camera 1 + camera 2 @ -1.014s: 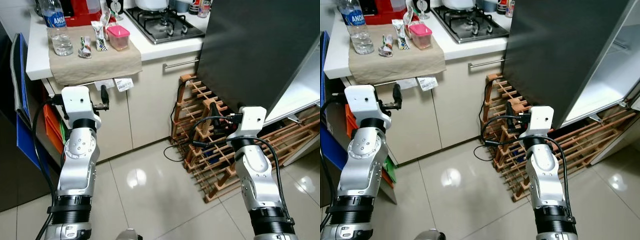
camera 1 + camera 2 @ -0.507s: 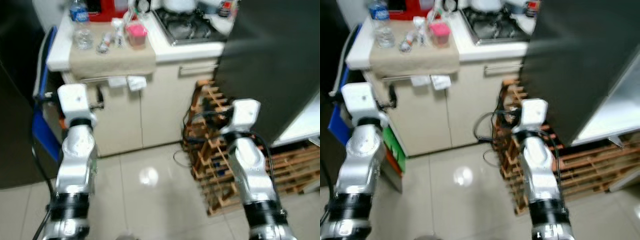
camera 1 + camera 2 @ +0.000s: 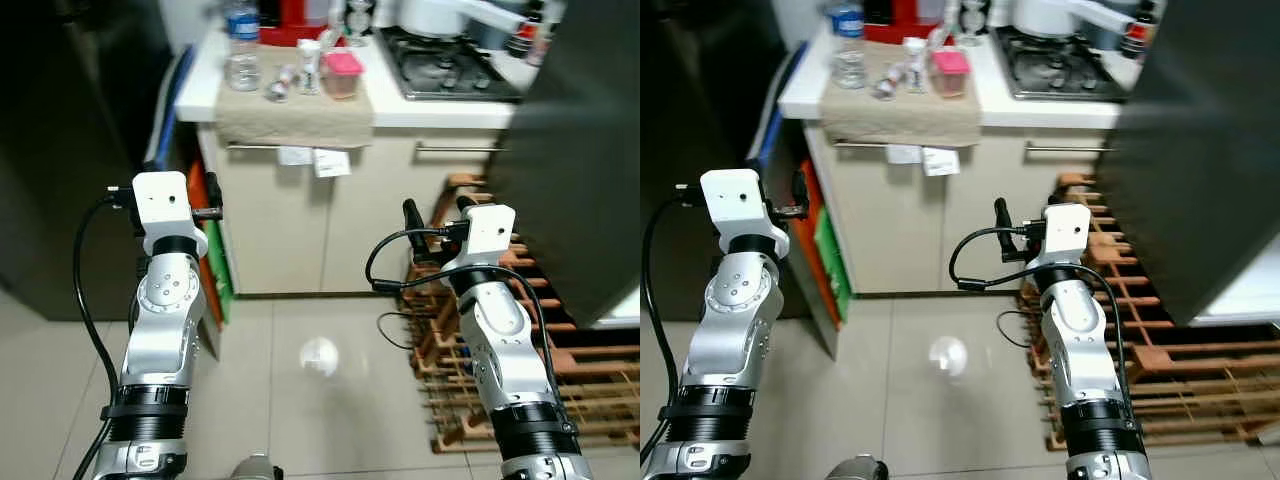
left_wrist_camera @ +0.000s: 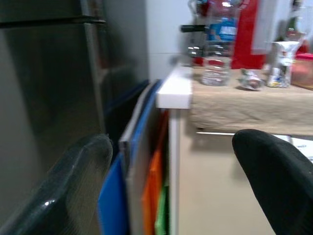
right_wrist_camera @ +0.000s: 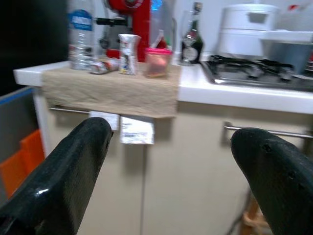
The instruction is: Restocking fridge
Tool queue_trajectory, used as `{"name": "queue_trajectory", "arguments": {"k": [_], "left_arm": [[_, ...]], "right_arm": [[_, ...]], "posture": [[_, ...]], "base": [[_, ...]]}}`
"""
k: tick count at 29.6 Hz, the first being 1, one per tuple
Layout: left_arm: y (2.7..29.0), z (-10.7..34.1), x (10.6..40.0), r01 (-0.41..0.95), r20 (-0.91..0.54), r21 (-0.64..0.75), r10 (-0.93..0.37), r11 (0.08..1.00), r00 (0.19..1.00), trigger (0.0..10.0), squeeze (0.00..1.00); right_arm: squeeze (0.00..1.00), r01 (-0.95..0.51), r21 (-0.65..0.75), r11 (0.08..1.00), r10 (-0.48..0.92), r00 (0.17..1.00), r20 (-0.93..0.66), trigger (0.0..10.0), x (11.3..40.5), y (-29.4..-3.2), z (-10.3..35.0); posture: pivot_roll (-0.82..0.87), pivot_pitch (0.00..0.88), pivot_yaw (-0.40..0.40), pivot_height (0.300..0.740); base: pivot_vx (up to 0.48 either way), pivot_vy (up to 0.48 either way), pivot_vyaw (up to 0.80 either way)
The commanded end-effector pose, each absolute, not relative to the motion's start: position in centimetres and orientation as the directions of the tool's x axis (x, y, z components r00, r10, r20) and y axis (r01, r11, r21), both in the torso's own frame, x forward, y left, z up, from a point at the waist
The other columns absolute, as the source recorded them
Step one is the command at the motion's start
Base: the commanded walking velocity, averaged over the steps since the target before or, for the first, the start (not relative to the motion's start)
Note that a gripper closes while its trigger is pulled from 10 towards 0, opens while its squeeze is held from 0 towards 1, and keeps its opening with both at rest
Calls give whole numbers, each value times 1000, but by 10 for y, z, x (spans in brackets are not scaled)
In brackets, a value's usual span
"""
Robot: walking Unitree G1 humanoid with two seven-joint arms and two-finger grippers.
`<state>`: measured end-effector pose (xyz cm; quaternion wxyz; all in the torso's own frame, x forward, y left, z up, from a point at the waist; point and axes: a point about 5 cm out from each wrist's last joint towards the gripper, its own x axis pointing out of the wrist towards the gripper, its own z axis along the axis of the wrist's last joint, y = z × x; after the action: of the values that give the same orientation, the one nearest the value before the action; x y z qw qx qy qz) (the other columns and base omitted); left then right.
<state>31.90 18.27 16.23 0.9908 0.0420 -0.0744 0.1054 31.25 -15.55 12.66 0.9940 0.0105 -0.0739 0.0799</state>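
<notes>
We stand on a pale tiled floor (image 3: 300, 400) facing a white kitchen surface (image 3: 200, 95) at about 12 o'clock, with both silver arms raised in front of us. Our left pincer (image 4: 176, 196) is held up at about 10 o'clock, near the end of the surface; its two black fingers (image 4: 274, 171) stand well apart with nothing between them. Our right pincer (image 5: 171, 166) is up at about 2 o'clock, its fingers (image 5: 73, 161) likewise spread wide and holding nothing.

A beige cloth (image 3: 295, 100) lies on the surface and hangs over its front edge. On the cloth we see a clear water bottle (image 3: 241, 55) with a blue label, a small crumpled wrapper (image 3: 278, 90), a small upright carton (image 3: 309, 68), and a container with a pink lid (image 3: 343, 72). The bottle stands toward 11 o'clock of the group, the pink-lidded container toward 1 o'clock, and the wrapper and carton sit between them. Behind them is a red appliance (image 3: 295, 15).

Further along the surface toward 1 o'clock is a gas hob (image 3: 450, 70) with a white pot (image 5: 249, 27) on it. Two paper tags (image 5: 127, 128) hang below the cloth against the cream cabinet doors (image 3: 300, 230). Blue, orange and green flat panels (image 4: 142, 196) stand on edge beside the cabinet's end. At 3 o'clock a dark fridge door (image 3: 590, 180) fills the side, with a wooden rack (image 3: 560, 370) on the floor under it.
</notes>
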Motion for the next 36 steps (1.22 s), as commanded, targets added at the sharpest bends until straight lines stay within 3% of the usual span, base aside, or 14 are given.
{"name": "queue_trajectory", "arguments": {"k": [1, 4, 5, 6, 36], "left_arm": [[180, 168, 320, -216, 177, 81, 199, 973, 964, 10000, 0], [178, 169, 320, -197, 182, 79, 181, 977, 967, 10000, 0], [171, 175, 319, -133, 222, 53, 118, 990, 968, 10000, 0], [169, 178, 320, -118, 234, 59, 101, 991, 967, 10000, 0], [166, 182, 319, -95, 251, 29, 85, 995, 964, 10000, 0]], "right_arm": [[157, -159, 26, 987, 153, 975, 161, 10000, 312, -158, 128], [149, -152, 35, 988, 144, 976, 165, 10000, 311, -159, 129], [12, -130, 28, 991, 124, 980, 156, 10000, 313, -162, 128], [0, -111, 6, 994, 109, 983, 151, 10000, 313, -163, 128], [0, -109, -8, 994, 109, 981, 161, 10000, 315, -159, 130]], "posture": [[-43, 0, -10, 740], [-43, 0, -13, 740], [-43, 0, -13, 740], [-43, 0, -16, 740], [-41, 0, -14, 740]], "base": [[0, 0, 500], [0, 0, 481], [382, 0, 0], [458, 0, 0], [459, 0, 0]]}}
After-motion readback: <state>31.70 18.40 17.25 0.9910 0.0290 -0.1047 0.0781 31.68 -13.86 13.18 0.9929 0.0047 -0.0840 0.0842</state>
